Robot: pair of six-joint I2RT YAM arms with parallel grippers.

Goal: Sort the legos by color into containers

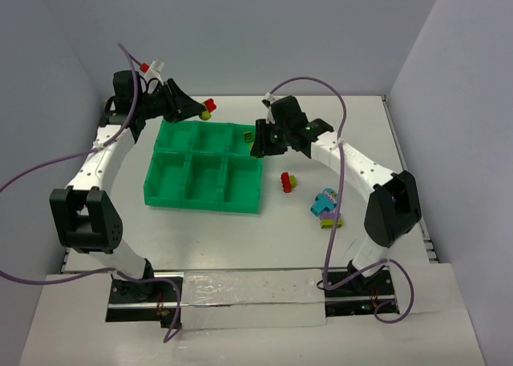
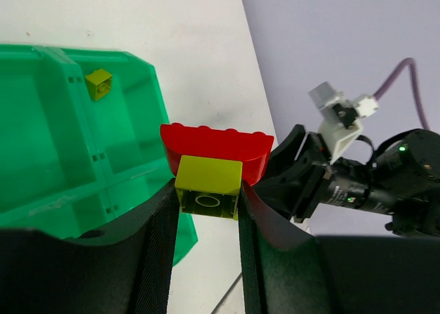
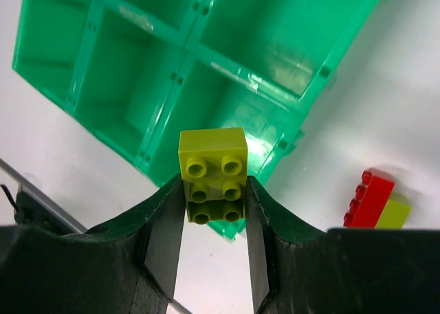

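Clamped on a yellow-green brick (image 3: 213, 164), the right gripper (image 3: 214, 194) hangs at the rim of the upper-right compartment (image 1: 233, 145) of the green tray (image 1: 200, 203), so the drop probably lies just leftward in the top view; the left gripper (image 2: 208, 198) pinches a red-and-yellow-green stack (image 2: 214, 150).

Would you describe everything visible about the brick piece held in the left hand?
It is two glossy plastic bricks joined: a wide red brick with a curved edge and a smaller yellow-green brick showing a round hollow. The left hand pinches the yellow-green brick between both fingers; the red brick juts beyond them, outside the green tray's far wall.
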